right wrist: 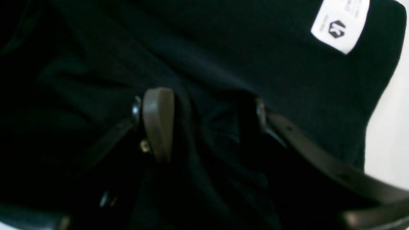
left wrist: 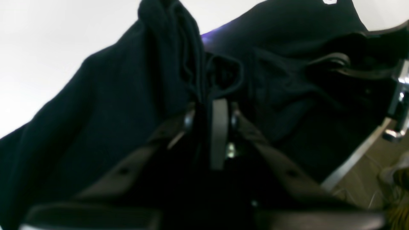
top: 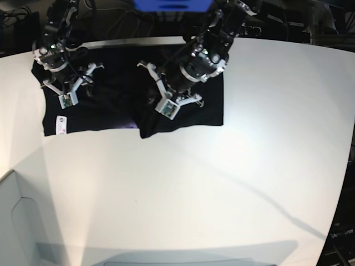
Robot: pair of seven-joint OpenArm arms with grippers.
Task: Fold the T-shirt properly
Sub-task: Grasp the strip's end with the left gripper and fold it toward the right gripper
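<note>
Cloth of the T-shirt [left wrist: 111, 105] sits pinched between the left gripper's [left wrist: 219, 105] jaws.

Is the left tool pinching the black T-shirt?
Touching. In the left wrist view the left tool is shut on a bunched fold of the T-shirt, and the cloth rises straight out from between its fingertips.

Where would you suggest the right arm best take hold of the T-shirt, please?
Probably at the hem corner beside the white tag, coming down from above. There the T-shirt lies flat on the table with a free edge to pinch, and the right gripper hangs close by. The left gripper already pinches a bunched fold.
</note>
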